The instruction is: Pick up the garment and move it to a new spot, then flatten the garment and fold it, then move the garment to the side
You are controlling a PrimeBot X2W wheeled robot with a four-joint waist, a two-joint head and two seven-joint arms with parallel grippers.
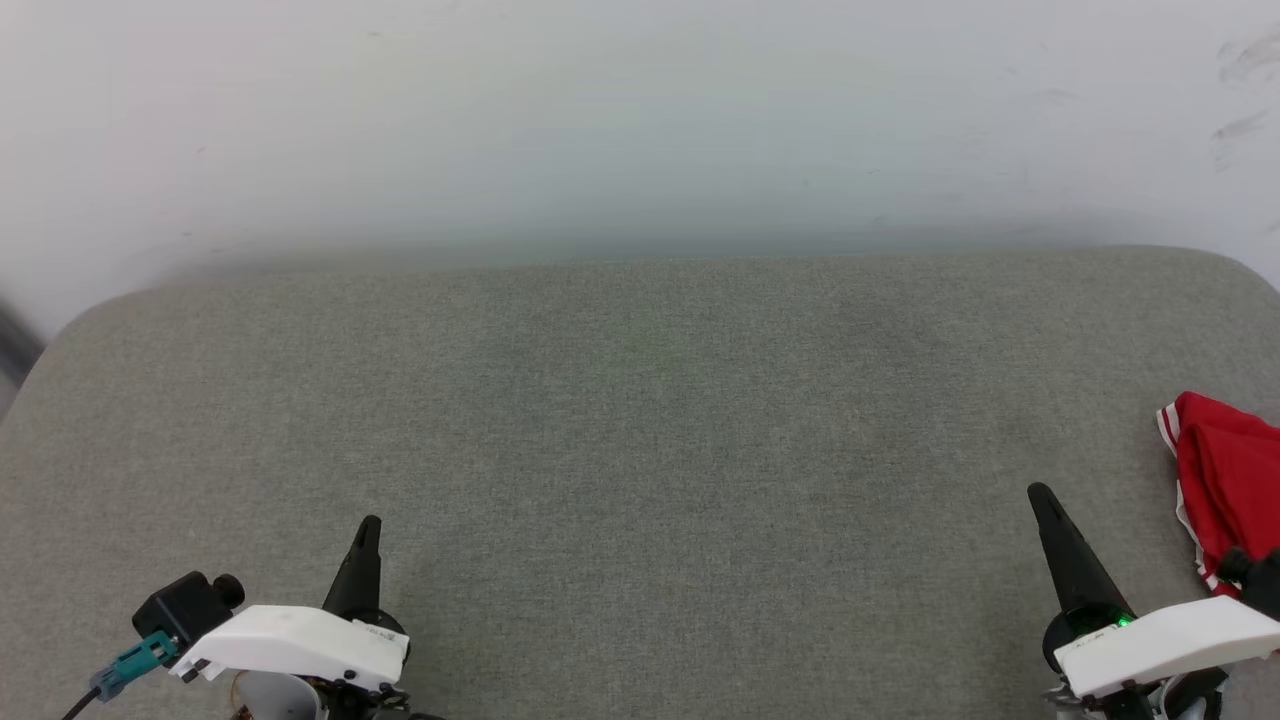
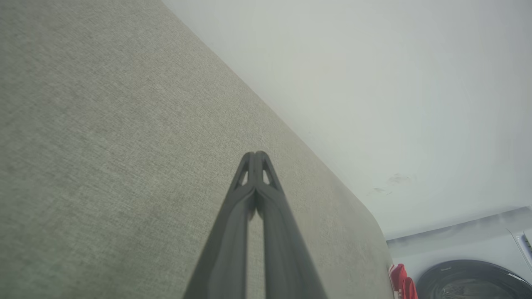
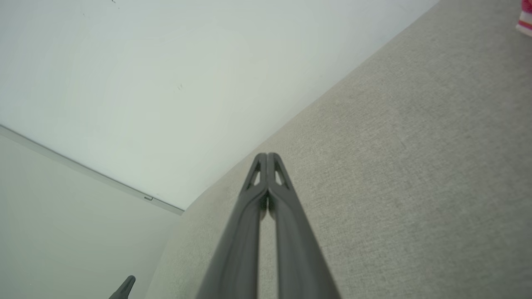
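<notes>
The garment [image 1: 1228, 480] lay at the far right edge of the head view, partly cut off by the frame. It was a compact red bundle with red-and-white striped trim along its left side, resting on the grey fabric surface [image 1: 640, 400]. In the left wrist view a sliver of it [image 2: 401, 283] showed at the bottom right. In the right wrist view a small red and white corner [image 3: 526, 17] sat at the top right. Too little of it was visible to tell a neat fold from a loose heap, and no lettering could be read.

The right gripper [image 1: 1042, 497] was at the lower right of the head view, near the garment but apart from it. Its fingers were pressed together on nothing, as its own wrist view [image 3: 267, 157] confirmed. The left gripper [image 1: 368, 532] was at the lower left, well apart from the garment. It was likewise clenched and empty [image 2: 255, 155].

Judging from this, either nothing had been started or everything was finished. A small bundle off to the side with both arms parked fits the final set-aside step, but it fits an untouched garment just as well.
</notes>
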